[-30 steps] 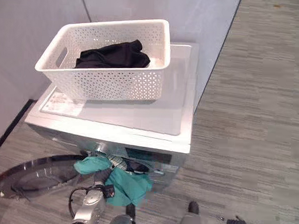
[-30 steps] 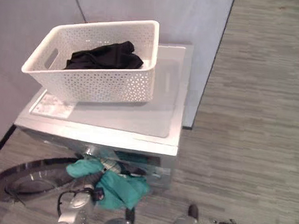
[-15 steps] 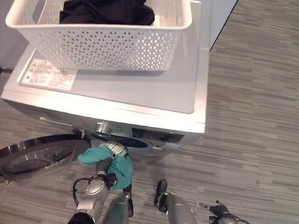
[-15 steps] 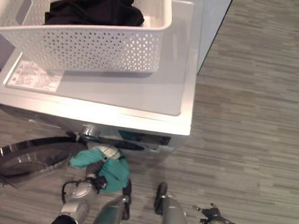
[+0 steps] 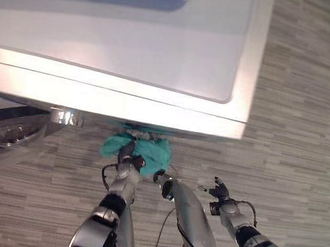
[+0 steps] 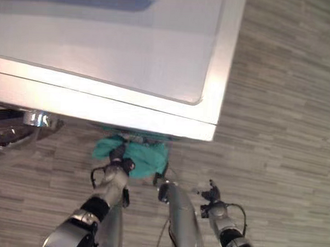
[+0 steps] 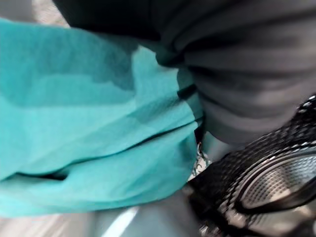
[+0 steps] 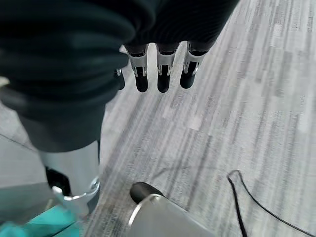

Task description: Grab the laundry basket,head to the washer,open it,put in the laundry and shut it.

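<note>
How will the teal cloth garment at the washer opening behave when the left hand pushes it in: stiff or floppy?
Probably floppy: the teal cloth garment bunches and folds below the silver washer front edge. It likely weighs little for its bulk, since the left hand alone carries it. Loose ends may droop out of the opening, as the folds in the left wrist view hang slack.

Left hand (image 5: 126, 153) reaching forward, right hand (image 5: 219, 191) low, fingers (image 8: 163, 74) relaxed

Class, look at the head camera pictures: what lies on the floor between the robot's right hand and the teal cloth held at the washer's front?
The robot's own silver leg lies there: in the left eye view, the leg and striped floor separate the right hand from the teal cloth.
</note>
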`<state>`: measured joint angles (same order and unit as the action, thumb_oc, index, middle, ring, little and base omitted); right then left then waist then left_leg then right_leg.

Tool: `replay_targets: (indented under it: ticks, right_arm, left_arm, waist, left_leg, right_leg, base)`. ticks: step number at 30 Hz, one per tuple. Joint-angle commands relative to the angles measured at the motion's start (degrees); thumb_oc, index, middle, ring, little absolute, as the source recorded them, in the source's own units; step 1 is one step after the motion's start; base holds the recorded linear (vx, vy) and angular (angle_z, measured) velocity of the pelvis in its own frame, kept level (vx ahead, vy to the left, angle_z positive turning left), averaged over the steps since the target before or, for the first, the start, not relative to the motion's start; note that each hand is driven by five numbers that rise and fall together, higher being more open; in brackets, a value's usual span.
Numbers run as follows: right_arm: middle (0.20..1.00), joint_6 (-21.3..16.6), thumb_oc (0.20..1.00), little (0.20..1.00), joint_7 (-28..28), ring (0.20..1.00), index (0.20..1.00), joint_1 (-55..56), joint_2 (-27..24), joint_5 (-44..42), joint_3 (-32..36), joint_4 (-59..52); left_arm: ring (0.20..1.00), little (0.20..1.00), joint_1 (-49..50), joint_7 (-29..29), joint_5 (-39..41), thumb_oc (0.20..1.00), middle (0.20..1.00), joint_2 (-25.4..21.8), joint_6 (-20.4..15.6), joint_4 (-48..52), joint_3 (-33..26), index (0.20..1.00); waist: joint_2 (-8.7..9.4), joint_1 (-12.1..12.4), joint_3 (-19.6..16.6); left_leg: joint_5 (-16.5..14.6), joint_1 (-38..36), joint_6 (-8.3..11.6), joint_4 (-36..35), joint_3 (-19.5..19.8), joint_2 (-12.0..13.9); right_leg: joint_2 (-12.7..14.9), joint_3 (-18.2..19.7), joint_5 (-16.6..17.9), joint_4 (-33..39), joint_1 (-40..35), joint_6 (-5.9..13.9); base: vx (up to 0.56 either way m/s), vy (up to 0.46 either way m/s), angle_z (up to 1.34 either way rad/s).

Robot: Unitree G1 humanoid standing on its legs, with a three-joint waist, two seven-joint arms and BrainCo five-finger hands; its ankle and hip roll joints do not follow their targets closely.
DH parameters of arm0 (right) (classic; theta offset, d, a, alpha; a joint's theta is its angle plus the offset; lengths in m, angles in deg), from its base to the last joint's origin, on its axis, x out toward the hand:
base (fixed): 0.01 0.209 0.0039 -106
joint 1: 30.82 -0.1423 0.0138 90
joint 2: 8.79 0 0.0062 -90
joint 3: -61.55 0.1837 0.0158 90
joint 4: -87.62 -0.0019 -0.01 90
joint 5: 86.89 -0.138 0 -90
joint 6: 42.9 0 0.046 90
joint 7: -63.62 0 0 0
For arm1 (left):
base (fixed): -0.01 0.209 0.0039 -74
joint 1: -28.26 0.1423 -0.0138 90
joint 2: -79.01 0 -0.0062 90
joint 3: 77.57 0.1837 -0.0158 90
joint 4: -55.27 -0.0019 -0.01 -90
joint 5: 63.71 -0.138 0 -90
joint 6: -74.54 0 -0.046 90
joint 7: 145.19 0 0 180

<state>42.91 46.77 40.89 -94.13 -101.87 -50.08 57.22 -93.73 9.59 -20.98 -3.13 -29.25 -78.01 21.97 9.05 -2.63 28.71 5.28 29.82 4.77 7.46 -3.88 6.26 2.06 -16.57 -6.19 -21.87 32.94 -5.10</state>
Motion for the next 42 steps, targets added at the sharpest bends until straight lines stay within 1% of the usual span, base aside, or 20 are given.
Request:
replay_targets:
  ticks: [1,4,7,8,12,15,16,17,20,21,22,24,25,26,28,30,37,40,41,42]
  right_arm:
    - [1.000,0.1,1.000,1.000,-1.1,1.000,1.000,3.8,-1.6,2.1,-2.6,1.5]
    - [1.000,0.6,1.000,1.000,-0.5,1.000,1.000,4.1,-1.8,4.1,-3.5,3.1]
    - [1.000,0.9,1.000,1.000,-0.1,1.000,1.000,2.9,-1.7,5.1,-4.6,4.2]
    - [1.000,0.9,1.000,1.000,-0.1,1.000,1.000,2.9,-1.7,5.1,-4.6,4.2]
    - [1.000,0.1,1.000,1.000,-0.5,1.000,1.000,1.3,-1.6,4.3,-6.4,0.9]
    - [1.000,-0.2,1.000,1.000,-0.9,1.000,1.000,0.7,-1.6,4.0,-6.9,-1.0]
    - [1.000,-0.8,1.000,1.000,-1.1,1.000,1.000,0.0,-1.6,3.8,-7.8,-2.8]
    - [1.000,-1.3,1.000,1.000,-1.2,1.000,1.000,-0.6,-1.8,4.0,-8.5,-4.3]
    - [1.000,-1.5,1.000,1.000,-1.2,1.000,1.000,-0.8,-2.2,4.6,-9.2,-5.1]
    - [1.000,-1.6,1.000,1.000,-0.8,1.000,1.000,-0.9,-2.7,5.0,-9.6,-5.0]
    - [1.000,-1.5,1.000,1.000,-0.7,1.000,1.000,-0.8,-2.8,5.2,-9.7,-4.5]
    - [1.000,-1.5,1.000,1.000,-0.6,1.000,1.000,-0.9,-3.1,5.4,-9.7,-3.8]
    - [1.000,-1.3,1.000,1.000,-0.4,1.000,1.000,-0.6,-3.7,5.7,-9.5,-2.7]
    - [1.000,-1.3,1.000,1.000,-0.4,1.000,1.000,-0.8,-3.7,5.7,-9.5,-2.6]
    - [1.000,-1.3,1.000,1.000,0.1,1.000,1.000,-0.2,-4.8,6.1,-9.1,-1.5]
    - [1.000,-1.2,1.000,1.000,0.5,1.000,1.000,-0.3,-5.2,6.0,-9.0,-1.4]
    - [1.000,-1.7,1.000,1.000,0.0,1.000,1.000,-1.4,-7.3,5.0,-8.5,-3.0]
    - [1.000,-2.1,1.000,1.000,-0.9,1.000,1.000,-1.9,-8.8,5.5,-8.6,-6.3]
    - [1.000,-2.4,1.000,1.000,-1.3,1.000,1.000,-1.8,-9.9,6.1,-8.6,-9.2]
    - [1.000,-2.6,1.000,1.000,-1.5,1.000,1.000,-1.8,-10.4,6.2,-8.6,-10.0]
  left_arm:
    - [0.200,0.200,1.0,-2.4,-0.7,0.200,0.200,-2.1,-4.8,3.6,-1.1,0.200]
    - [0.200,0.200,-1.8,-3.5,-1.0,0.200,0.200,-4.4,-5.8,4.9,-2.4,0.200]
    - [0.200,0.200,-9.6,-4.0,-0.9,0.200,0.200,-7.1,-5.6,2.3,-2.5,0.200]
    - [0.200,0.200,-9.6,-4.0,-0.9,0.200,0.200,-7.1,-5.6,2.3,-2.5,0.200]
    - [0.200,0.200,-17.7,-3.2,2.4,0.200,0.200,-6.9,-5.2,-3.1,-1.7,0.200]
    - [0.200,0.200,-20.6,-3.0,3.1,0.200,0.200,-7.1,-5.0,-5.1,-2.0,0.200]
    - [0.200,0.200,-23.8,-3.0,3.6,0.200,0.200,-7.7,-4.7,-7.6,-2.1,0.200]
    - [0.200,0.200,-27.0,-2.9,3.8,0.200,0.200,-9.7,-4.4,-10.5,-2.5,0.200]
    - [0.200,0.200,-29.9,-2.7,4.3,0.200,0.200,-11.7,-4.3,-12.4,-3.1,0.200]
    - [0.200,0.200,-32.7,-2.7,4.6,0.200,0.200,-14.1,-4.2,-13.9,-3.3,0.200]
    - [0.200,0.200,-34.0,-2.7,4.8,0.200,0.200,-15.3,-4.2,-14.7,-3.4,0.200]
    - [0.200,0.200,-35.8,-2.4,4.9,0.200,0.200,-16.5,-4.1,-15.8,-3.1,0.200]
    - [0.200,0.200,-38.7,-2.4,5.2,0.200,0.200,-18.9,-4.0,-16.9,-2.8,0.200]
    - [0.200,0.200,-39.0,-2.2,5.3,0.200,0.200,-19.0,-4.0,-17.1,-2.7,0.200]
    - [0.200,0.200,-43.6,-2.3,5.5,0.200,0.200,-21.9,-4.1,-17.9,-1.5,0.200]
    - [0.200,0.200,-45.8,-2.4,5.9,0.200,0.200,-22.9,-4.3,-18.0,-1.1,0.200]
    - [0.200,0.200,-51.9,-3.5,7.7,0.200,0.200,-23.2,-5.6,-16.6,0.9,0.200]
    - [0.200,0.200,-55.4,-4.0,8.0,0.200,0.200,-23.1,-5.8,-16.4,2.2,0.200]
    - [0.200,0.200,-58.0,-4.5,8.0,0.200,0.200,-23.4,-6.0,-16.5,3.2,0.200]
    - [0.200,0.200,-58.9,-4.8,7.9,0.200,0.200,-23.7,-6.0,-16.6,3.6,0.200]
  waist:
    - [0.35,-0.3,-5.1]
    - [0.69,-0.7,-5.2]
    - [1.26,-1.9,-5.3]
    - [1.26,-2.0,-5.3]
    - [2.22,-3.8,-4.8]
    - [2.45,-4.4,-4.6]
    - [3.01,-5.2,-4.1]
    - [3.66,-6.0,-3.7]
    - [4.10,-6.7,-3.8]
    - [4.44,-7.1,-3.9]
    - [4.53,-7.4,-4.1]
    - [4.59,-7.7,-4.3]
    - [4.55,-8.2,-4.6]
    - [4.58,-8.3,-4.6]
    - [4.31,-9.1,-5.2]
    - [4.19,-9.4,-5.5]
    - [3.77,-10.1,-5.2]
    - [3.37,-10.7,-4.7]
    - [3.17,-11.1,-4.4]
    - [3.23,-11.3,-4.4]
  left_leg:
    - [-6.3,0.8,-0.14,2.0,-0.6,1.5]
    - [-7.0,1.8,-0.37,2.9,-0.8,1.3]
    - [-7.7,4.4,-0.55,4.1,-1.4,0.9]
    - [-7.7,4.4,-0.55,4.1,-1.4,0.9]
    - [-8.0,7.2,-0.83,5.2,-2.0,0.9]
    - [-8.0,8.4,-0.88,5.3,-2.1,0.8]
    - [-8.0,9.6,-0.89,5.4,-2.3,0.9]
    - [-8.0,10.9,-0.89,5.7,-2.5,1.2]
    - [-8.1,12.0,-0.90,5.9,-2.7,1.4]
    - [-8.3,12.7,-1.03,5.9,-2.8,1.5]
    - [-8.4,13.1,-1.10,6.1,-2.9,1.6]
    - [-8.6,13.4,-1.13,6.3,-3.0,1.6]
    - [-8.8,13.8,-1.23,6.4,-3.1,1.7]
    - [-8.8,13.9,-1.24,6.4,-3.1,1.7]
    - [-9.1,14.3,-1.38,6.6,-2.9,1.8]
    - [-9.2,14.3,-1.43,6.5,-3.0,1.7]
    - [-10.4,16.8,-1.98,9.0,-2.7,1.5]
    - [-11.6,19.9,-2.31,11.7,-2.1,1.7]
    - [-12.8,23.0,-2.62,14.9,-1.7,2.2]
    - [-13.3,24.2,-2.73,16.2,-1.5,2.5]
  right_leg:
    - [2.9,5.7,0.8,9.4,-2.9,8.24]
    - [3.1,5.9,1.1,9.3,-2.0,8.26]
    - [3.4,6.5,1.7,8.9,0.6,8.63]
    - [3.4,6.5,1.7,8.9,0.6,8.63]
    - [3.5,7.1,2.4,8.4,3.4,9.09]
    - [3.6,7.3,2.6,8.4,4.5,9.25]
    - [3.6,7.3,3.0,8.3,5.9,9.50]
    - [3.5,7.4,3.4,8.3,7.1,9.81]
    - [3.5,7.5,3.7,8.3,8.2,10.06]
    - [3.3,7.5,4.1,8.5,9.0,10.33]
    - [3.2,7.6,4.4,8.7,9.3,10.51]
    - [3.2,7.6,4.6,9.0,9.6,10.63]
    - [3.2,7.8,5.0,9.3,9.9,10.82]
    - [3.1,7.8,5.0,9.3,10.0,10.83]
    - [3.1,8.1,5.5,10.2,10.3,11.10]
    - [3.0,8.3,5.7,10.6,10.3,11.25]
    - [3.1,9.0,5.5,9.3,12.2,11.24]
    - [3.3,9.1,4.7,6.9,15.2,11.01]
    - [3.4,9.2,3.9,4.2,18.3,10.80]
    - [3.5,9.1,3.6,3.2,19.2,10.74]
  base:
    - [-0.01,0.017,-0.09]
    - [-0.02,0.014,-0.10]
    - [-0.05,0.052,-0.07]
    - [-0.03,0.026,-0.05]
    - [-0.04,0.021,-0.12]
    - [-0.03,0.014,-0.09]
    - [-0.03,0.023,-0.09]
    - [-0.03,0.023,-0.07]
    - [0.00,0.007,-0.13]
    - [0.01,0.009,-0.18]
    - [0.01,0.010,-0.16]
    - [0.02,0.008,-0.07]
    - [0.02,0.010,-0.11]
    - [0.04,0.001,-0.13]
    - [0.05,-0.004,-0.10]
    - [0.03,0.010,-0.02]
    - [0.02,0.007,-0.02]
    - [0.00,-0.008,0.03]
    - [-0.01,-0.022,0.07]
    - [-0.01,-0.021,0.06]
